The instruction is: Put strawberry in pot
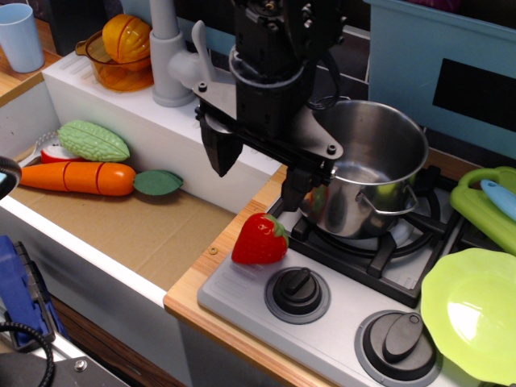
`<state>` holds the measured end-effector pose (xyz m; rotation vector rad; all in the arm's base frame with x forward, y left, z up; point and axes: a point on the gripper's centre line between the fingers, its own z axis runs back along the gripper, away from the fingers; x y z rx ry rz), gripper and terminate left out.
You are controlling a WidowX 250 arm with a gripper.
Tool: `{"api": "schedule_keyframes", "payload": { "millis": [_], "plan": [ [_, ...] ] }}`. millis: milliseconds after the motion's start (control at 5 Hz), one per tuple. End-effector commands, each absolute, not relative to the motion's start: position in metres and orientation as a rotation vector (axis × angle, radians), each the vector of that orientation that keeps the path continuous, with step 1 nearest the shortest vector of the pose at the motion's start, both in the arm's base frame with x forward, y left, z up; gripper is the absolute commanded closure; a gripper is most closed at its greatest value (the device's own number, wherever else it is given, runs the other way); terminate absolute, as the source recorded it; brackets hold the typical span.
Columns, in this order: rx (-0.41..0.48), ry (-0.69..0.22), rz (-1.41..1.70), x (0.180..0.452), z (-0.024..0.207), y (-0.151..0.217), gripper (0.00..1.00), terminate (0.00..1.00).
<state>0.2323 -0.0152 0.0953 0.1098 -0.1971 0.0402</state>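
Note:
The strawberry, glossy red with a green cap, lies on the grey stove top by the left knob. The steel pot stands on the burner grate just right of it, and nothing shows inside. My gripper hangs open above the strawberry, straight up from it in the picture. One dark finger is over the sink's edge and the other is by the pot's left wall. Nothing is between the fingers.
A toy carrot and a green vegetable lie in the sink. A grey faucet and an orange bowl stand behind. Two stove knobs sit in front. A green plate is at right.

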Motion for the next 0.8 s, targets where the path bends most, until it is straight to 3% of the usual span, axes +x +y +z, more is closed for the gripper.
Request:
{"api": "schedule_keyframes", "payload": {
  "millis": [0, 600],
  "plan": [
    [0.11, -0.197, 0.04, 0.232, 0.095, -0.015, 0.0, 0.0],
    [0.05, -0.24, 0.063, 0.229, 0.066, -0.016, 0.0, 0.0]
  ]
}}
